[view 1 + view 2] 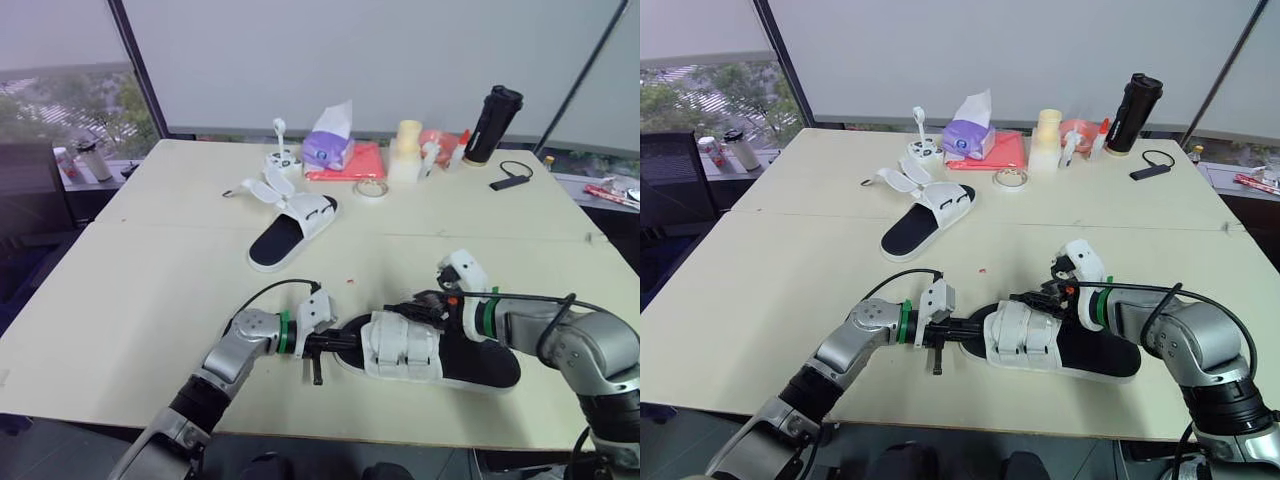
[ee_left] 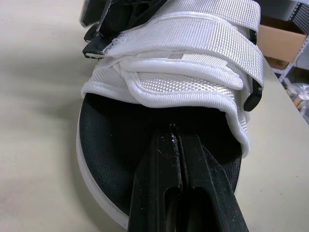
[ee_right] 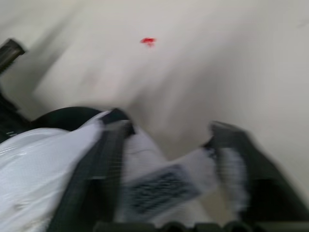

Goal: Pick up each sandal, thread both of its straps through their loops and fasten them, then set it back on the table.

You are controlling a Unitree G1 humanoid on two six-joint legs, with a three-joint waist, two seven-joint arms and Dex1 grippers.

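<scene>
Now the near sandal (image 1: pixel 400 345) lies at the front edge of the table (image 1: pixel 150 300). L gripper (image 1: pixel 340 343), jaws pressed together, sits on its toe and should pin it there. R gripper (image 1: pixel 428 300), jaws spread round a strap end (image 3: pixel 190 166), should close on the tip only. R wrist view shows the velcro patch (image 3: pixel 161 189) betw. the fingers (image 3: pixel 108 159); head views leave that unclear.

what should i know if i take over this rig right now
Left tool: shut, over the near sandal's black footbed at its toe end.
Right tool: open, straddling a strap end on that sandal.
That sandal lies on the table; its fastening looks unfinished.
Far sandal: mid-table, straps loose.
To do: finish this one, then the other.
</scene>
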